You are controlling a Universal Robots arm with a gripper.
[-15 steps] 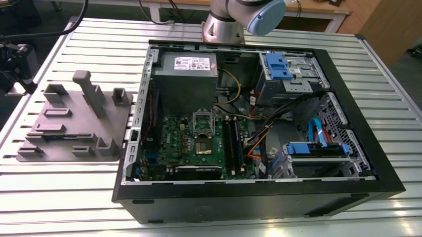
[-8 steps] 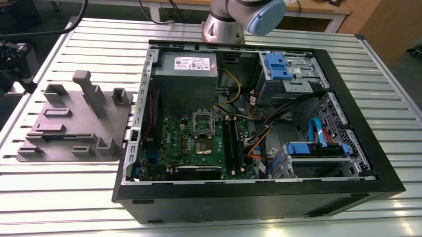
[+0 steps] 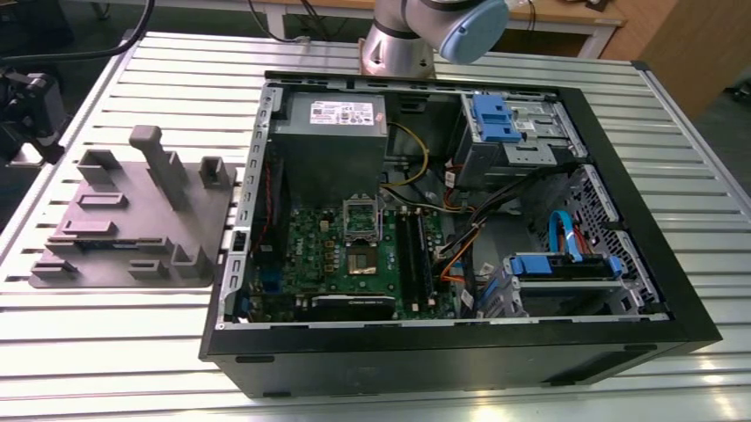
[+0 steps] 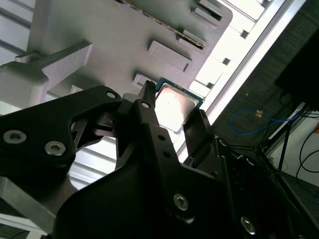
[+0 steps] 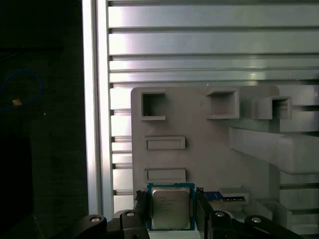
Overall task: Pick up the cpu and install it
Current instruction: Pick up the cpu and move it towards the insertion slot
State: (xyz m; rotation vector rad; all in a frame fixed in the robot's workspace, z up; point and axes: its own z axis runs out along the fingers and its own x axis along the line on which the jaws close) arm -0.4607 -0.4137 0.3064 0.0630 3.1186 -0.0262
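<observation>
While the fingers (image 5: 201, 209) are clamped on the cpu (image 5: 171, 208), one against each of two opposite edges, the pick-up reads as done and the carry to the board as the step in hand. Both wrist views show the chip, metal top up, held between the fingers above the grey fixture tray (image 5: 199, 149), judged clear of it. In the exterior view the tray rests on the slatted worktop (image 3: 118, 352) at nine o'clock of the open computer case (image 3: 470, 356); the socket (image 3: 357, 259) sits on the green motherboard (image 3: 315, 246), at eight o'clock of the case's centre. Installing would call for a level transfer toward three o'clock, square alignment over the socket, then a gentle descent
</observation>
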